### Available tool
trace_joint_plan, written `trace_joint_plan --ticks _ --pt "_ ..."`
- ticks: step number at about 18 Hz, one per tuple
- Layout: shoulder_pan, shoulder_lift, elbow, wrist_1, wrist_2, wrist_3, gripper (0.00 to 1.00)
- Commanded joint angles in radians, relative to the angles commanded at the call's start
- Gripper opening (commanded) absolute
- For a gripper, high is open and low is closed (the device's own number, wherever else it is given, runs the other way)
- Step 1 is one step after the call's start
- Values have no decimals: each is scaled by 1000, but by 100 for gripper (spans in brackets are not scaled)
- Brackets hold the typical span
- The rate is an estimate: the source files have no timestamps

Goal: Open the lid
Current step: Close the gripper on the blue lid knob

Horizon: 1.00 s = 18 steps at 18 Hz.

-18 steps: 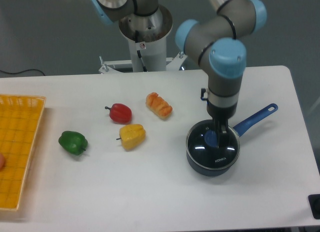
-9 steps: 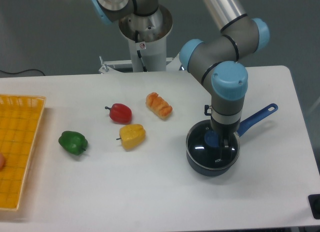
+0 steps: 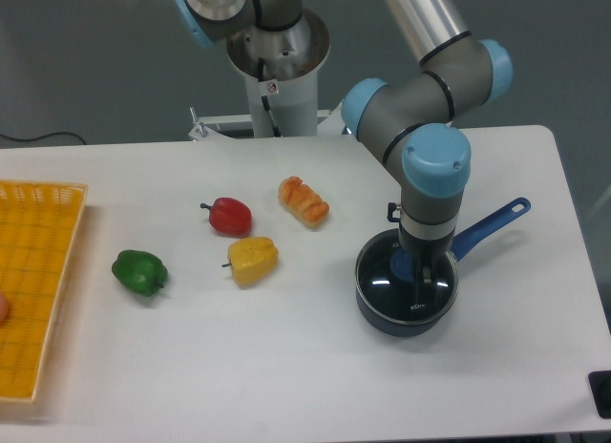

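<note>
The lid (image 3: 387,283), clear glass with a metal rim, lies flat on the dark blue saucepan (image 3: 377,309) at the table's right. Part of its blue knob (image 3: 408,266) shows just left of my fingers. My gripper (image 3: 425,276) points straight down and reaches the knob at the lid's centre. The fingers appear edge-on as one dark bar, and the gap between them is hidden. The lid sits level on the pan.
The saucepan's long blue handle (image 3: 492,223) points to the back right. A croissant (image 3: 304,200), a red pepper (image 3: 229,216), a yellow pepper (image 3: 252,260) and a green pepper (image 3: 139,272) lie to the left. A yellow basket (image 3: 38,290) stands at the left edge.
My gripper has come down onto the lid's knob, and the wrist has shifted slightly. The lid and saucepan have not moved.
</note>
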Motion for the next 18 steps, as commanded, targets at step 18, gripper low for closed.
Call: trace_joint_plan --ticks 18 --pt "-6 14 -23 -12 3 -8 64"
